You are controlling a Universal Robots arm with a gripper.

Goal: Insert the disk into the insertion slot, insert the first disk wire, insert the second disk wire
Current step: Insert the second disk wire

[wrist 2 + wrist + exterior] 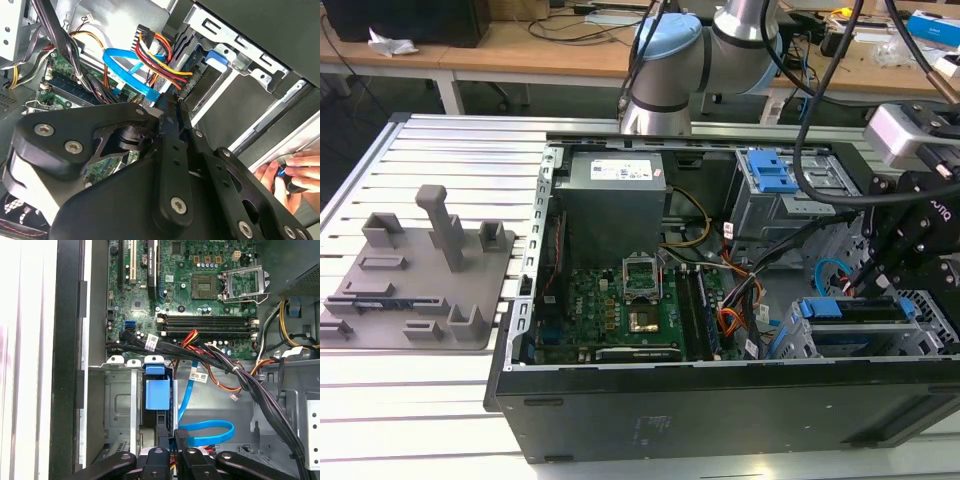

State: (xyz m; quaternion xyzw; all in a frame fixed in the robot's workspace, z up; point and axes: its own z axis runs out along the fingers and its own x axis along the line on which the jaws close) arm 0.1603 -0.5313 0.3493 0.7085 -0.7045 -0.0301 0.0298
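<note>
Disk: a flat drive framed by a bright blue caddy, seen seated in its cage at the lower right of the exterior view, lying level, with the blue front edge facing up and left; in the first wrist view its blue caddy end is seen at lower centre. Insertion slot: a light grey perforated sheet-metal cage, occupied by the disk, at the lower right of the exterior view. Second disk wire: a thin, flat light-blue cable, looped at lower centre of the first wrist view; it is also seen curving at upper centre of the second wrist view.
</note>
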